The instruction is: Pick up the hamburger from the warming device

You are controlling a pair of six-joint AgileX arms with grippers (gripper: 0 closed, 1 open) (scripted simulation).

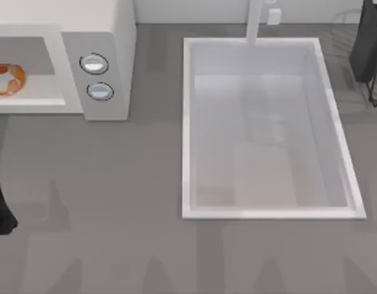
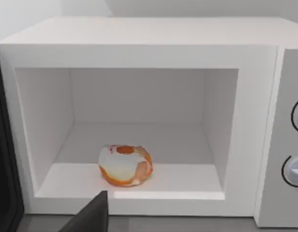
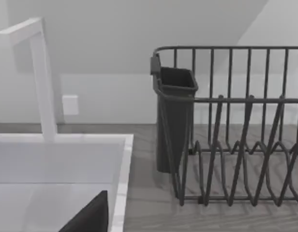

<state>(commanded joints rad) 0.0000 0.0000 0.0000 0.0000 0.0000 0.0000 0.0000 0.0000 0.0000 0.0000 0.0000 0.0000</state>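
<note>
The hamburger point(image 1: 6, 79) point(image 2: 126, 165), orange-tan with white and reddish patches, lies on the floor of the warming device point(image 1: 109, 37) point(image 2: 139, 34), a white microwave at the table's far left. It sits near the front lip of the open cavity. My left gripper point(image 2: 91, 216) shows as a dark part in front of the cavity, short of the hamburger and apart from it. In the top view the left arm point(image 1: 0, 205) is at the left edge, nearer than the microwave. A dark part of my right gripper point(image 3: 91, 215) shows at the bottom of the right wrist view.
The microwave's black door point(image 2: 3, 145) stands open beside the cavity, and two round knobs point(image 1: 95, 64) sit on its panel. A large white sink point(image 1: 187, 122) with a faucet point(image 3: 42, 77) takes up the middle. A dark dish rack point(image 3: 236, 125) with a cup holder stands at the far right.
</note>
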